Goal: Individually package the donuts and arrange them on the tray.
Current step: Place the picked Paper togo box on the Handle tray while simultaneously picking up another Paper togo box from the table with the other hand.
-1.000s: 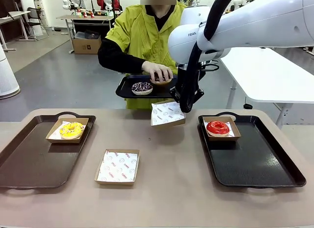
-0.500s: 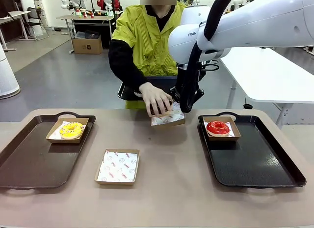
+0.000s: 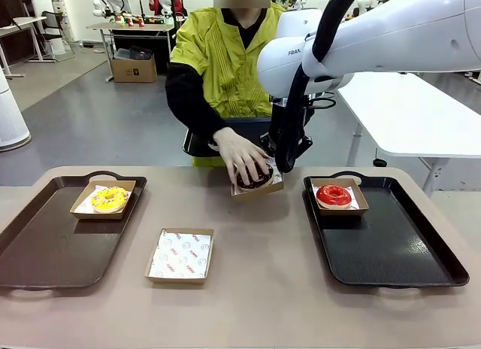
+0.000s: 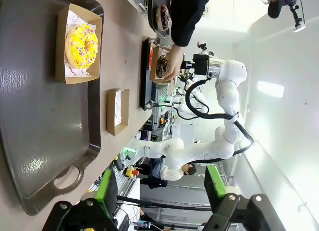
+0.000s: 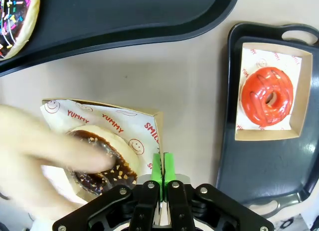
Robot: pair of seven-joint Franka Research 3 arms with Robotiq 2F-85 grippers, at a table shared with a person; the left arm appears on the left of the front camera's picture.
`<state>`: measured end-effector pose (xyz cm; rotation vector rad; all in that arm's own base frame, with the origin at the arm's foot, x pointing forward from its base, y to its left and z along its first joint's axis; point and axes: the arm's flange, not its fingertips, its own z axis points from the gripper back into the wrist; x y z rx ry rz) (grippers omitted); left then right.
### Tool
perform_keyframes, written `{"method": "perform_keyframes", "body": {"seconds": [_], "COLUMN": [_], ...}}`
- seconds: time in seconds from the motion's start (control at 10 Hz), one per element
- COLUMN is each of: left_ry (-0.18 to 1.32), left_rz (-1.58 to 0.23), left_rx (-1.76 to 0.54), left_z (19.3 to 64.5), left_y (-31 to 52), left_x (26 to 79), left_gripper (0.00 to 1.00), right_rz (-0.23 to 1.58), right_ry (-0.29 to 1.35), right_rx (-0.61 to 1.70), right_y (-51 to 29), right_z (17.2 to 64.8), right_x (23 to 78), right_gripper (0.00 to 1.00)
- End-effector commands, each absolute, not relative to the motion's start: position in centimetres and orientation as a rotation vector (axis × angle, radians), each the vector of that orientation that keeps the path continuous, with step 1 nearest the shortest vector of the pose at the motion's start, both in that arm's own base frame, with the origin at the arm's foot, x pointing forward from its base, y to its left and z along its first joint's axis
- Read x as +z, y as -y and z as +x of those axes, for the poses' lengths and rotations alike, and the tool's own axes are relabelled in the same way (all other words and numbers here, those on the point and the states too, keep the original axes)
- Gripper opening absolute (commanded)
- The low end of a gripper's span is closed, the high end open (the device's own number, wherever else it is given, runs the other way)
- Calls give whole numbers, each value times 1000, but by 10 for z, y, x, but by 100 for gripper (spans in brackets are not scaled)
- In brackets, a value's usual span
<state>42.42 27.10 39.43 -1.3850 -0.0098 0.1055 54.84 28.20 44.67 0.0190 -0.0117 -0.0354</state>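
My right gripper is shut on the rim of a paper-lined cardboard box, holding it low over the table's far middle. A person's hand rests on the chocolate donut inside that box. The yellow donut lies in a box on the left tray. On the right tray the red donut sits boxed. A dark donut with coloured sprinkles stays on the person's black tray. My left gripper is open beyond the left tray, off to one side of the yellow donut.
One empty paper-lined box lies on the table between the trays, toward the front. The person stands close at the far edge, an arm reaching over the table beside my right arm.
The person's hand carried the chocolate donut from the black tray down into the box that my right gripper holds. Neither arm moved.
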Motion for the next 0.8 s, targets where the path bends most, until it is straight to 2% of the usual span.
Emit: {"method": "perform_keyframes", "body": {"seconds": [0.0,0.5,0.7], "left_ry": [18,10,21], "left_rz": [-1397,-1385,-1244], "left_rx": [90,105,53], "left_z": [420,424,417], "left_y": [-271,-271,-259], "left_x": [395,394,432], "left_gripper": [91,92,92], "right_rz": [16,19,2], "right_ry": [10,12,94], "right_rx": [-36,-35,17], "right_y": [-280,-282,-263], "right_z": [546,548,507], "right_x": [449,447,477], "right_gripper": [0,2,2]}}
